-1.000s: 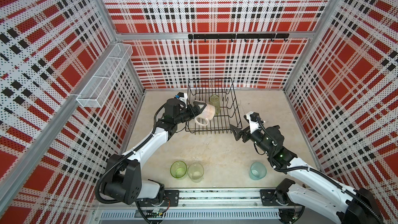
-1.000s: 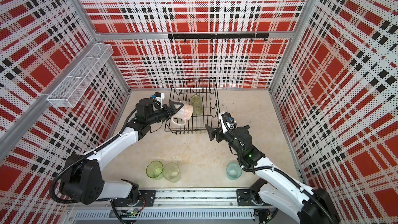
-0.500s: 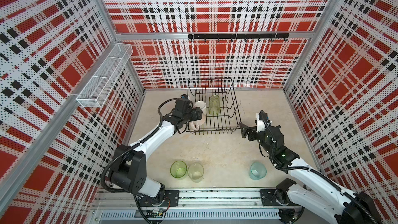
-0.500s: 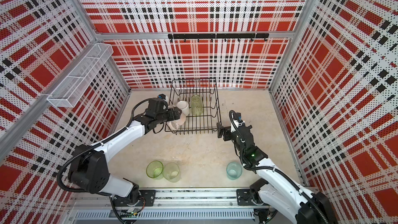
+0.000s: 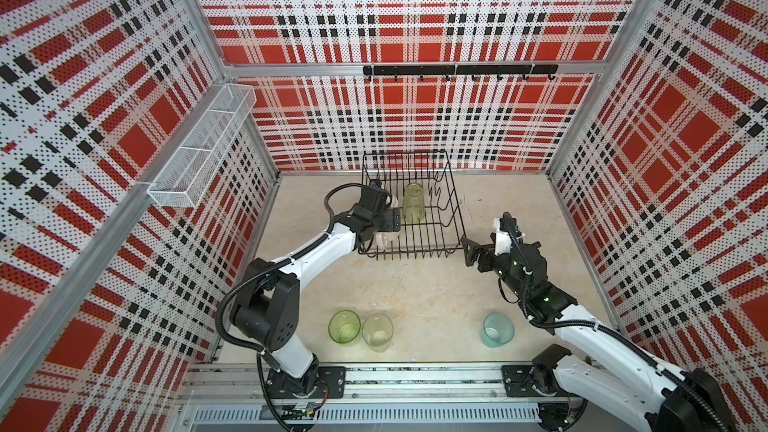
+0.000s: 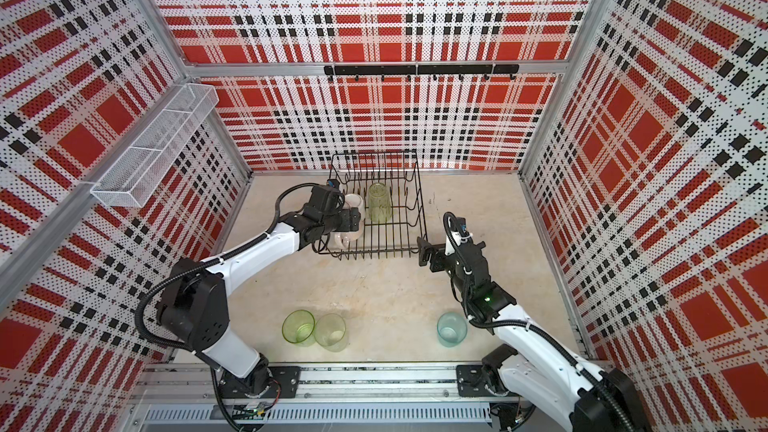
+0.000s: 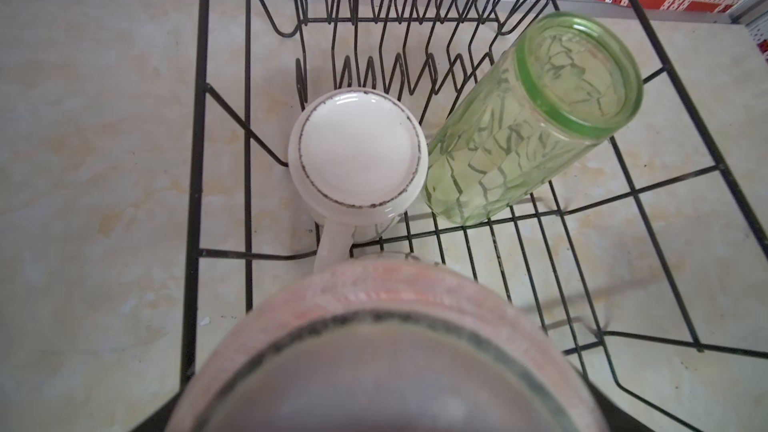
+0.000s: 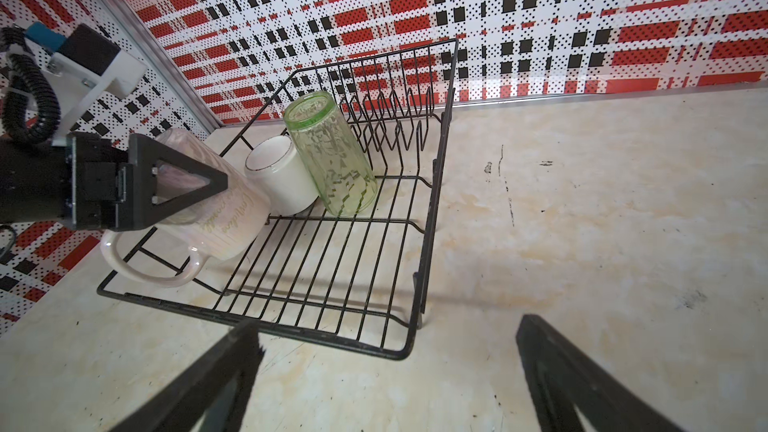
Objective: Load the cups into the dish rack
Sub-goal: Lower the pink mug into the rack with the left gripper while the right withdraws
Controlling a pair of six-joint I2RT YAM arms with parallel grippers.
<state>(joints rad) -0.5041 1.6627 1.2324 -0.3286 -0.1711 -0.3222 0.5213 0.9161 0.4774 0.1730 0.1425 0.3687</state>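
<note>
Clamped wide around the pale pink mug [image 8: 216, 209], our left jaws hold it tilted, its bottom toward the wrist and its handle hanging down, inside the corner of the dish rack [image 8: 332, 268] nearest them. We cannot tell whether its rim touches the wires. Just ahead of these jaws the white mug [image 7: 357, 151] stands bottom-up in the rack, with a green tumbler [image 7: 528, 118], also bottom-up, against it. Our right jaws stand wide apart and empty, well above the worktop [image 5: 415, 292], with another rack corner just ahead of them. Well behind both pairs of jaws, three cups stand mouth-up on the worktop. A second green tumbler [image 5: 344, 326] and a pale frosted tumbler [image 5: 377, 331] stand side by side behind the left jaws, and a teal tumbler [image 5: 498, 328] stands behind the right.
</note>
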